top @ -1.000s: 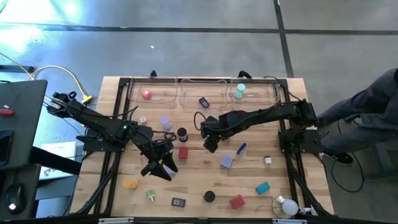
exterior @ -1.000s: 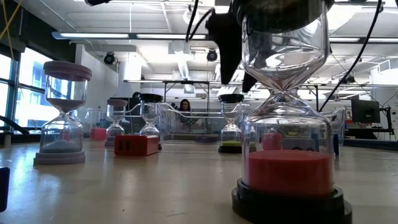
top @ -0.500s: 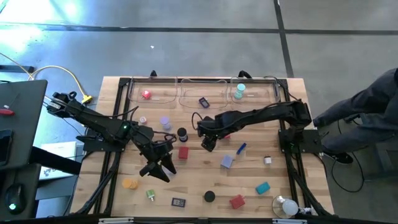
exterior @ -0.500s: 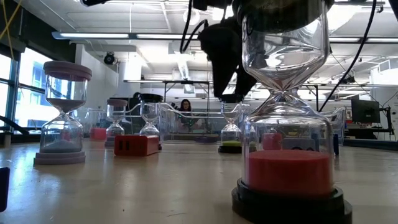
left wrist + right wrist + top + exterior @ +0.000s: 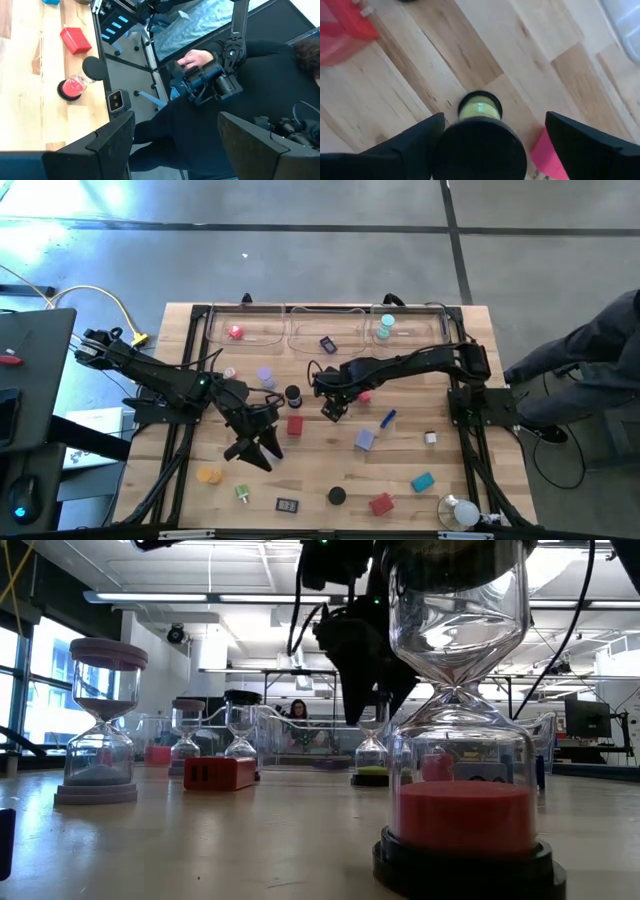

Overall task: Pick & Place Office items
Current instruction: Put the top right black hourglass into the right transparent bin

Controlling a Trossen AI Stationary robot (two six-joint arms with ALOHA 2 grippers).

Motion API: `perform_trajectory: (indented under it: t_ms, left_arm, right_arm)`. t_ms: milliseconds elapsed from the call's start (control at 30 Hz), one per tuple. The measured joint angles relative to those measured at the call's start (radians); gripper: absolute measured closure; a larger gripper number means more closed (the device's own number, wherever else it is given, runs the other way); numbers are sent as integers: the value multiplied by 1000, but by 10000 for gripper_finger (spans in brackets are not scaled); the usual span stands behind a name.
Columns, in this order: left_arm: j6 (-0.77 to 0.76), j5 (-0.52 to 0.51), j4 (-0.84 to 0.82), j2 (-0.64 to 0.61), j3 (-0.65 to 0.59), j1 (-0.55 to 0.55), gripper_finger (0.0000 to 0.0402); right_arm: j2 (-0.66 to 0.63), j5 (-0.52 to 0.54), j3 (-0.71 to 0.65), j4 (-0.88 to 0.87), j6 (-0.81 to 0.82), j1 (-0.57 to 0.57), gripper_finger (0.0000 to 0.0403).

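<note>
The office items stand scattered on the wooden table (image 5: pixel 320 470); many are small hourglasses seen cap-up. My right gripper (image 5: pixel 330 410) is open, pointing down mid-table over a black-capped hourglass with green sand (image 5: pixel 480 145). Its fingers (image 5: pixel 415 142) stand on either side of the cap, and I cannot tell whether they touch it. The hourglass stands upright on its base in the low view (image 5: pixel 372 755), under the gripper (image 5: pixel 360 690). A red block (image 5: pixel 295 425) and another black cap (image 5: pixel 292 394) lie just to the left. My left gripper (image 5: pixel 258 452) is open and empty, left of centre.
Three clear trays (image 5: pixel 325 330) line the far edge, holding a red piece, a dark digital timer and a teal hourglass. A lavender block (image 5: pixel 366 440), blue stick (image 5: pixel 388 418), teal piece (image 5: pixel 422 481) and near red block (image 5: pixel 381 504) lie right. A white bulb (image 5: pixel 460 512) sits front right. A person is at the right.
My right gripper has gone a little toward the table's left edge and down, so that its open fingers now stand around the top of the green-sand hourglass. The hourglass has stayed where it was.
</note>
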Motion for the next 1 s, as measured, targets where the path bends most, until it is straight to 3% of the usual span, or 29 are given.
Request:
perform_trajectory:
  t_ms: [367,667,1000]
  left_arm:
    - [6,46,-7,0,0,32,124]
    - [24,82,-7,0,0,75,124]
    - [50,153,-7,0,1,124,124]
  right_arm:
    - [4,-46,-1,-6,-24,-24,210]
    - [-19,-43,-1,-26,-78,-30,212]
    - [-167,-6,2,-247,-45,-30,212]
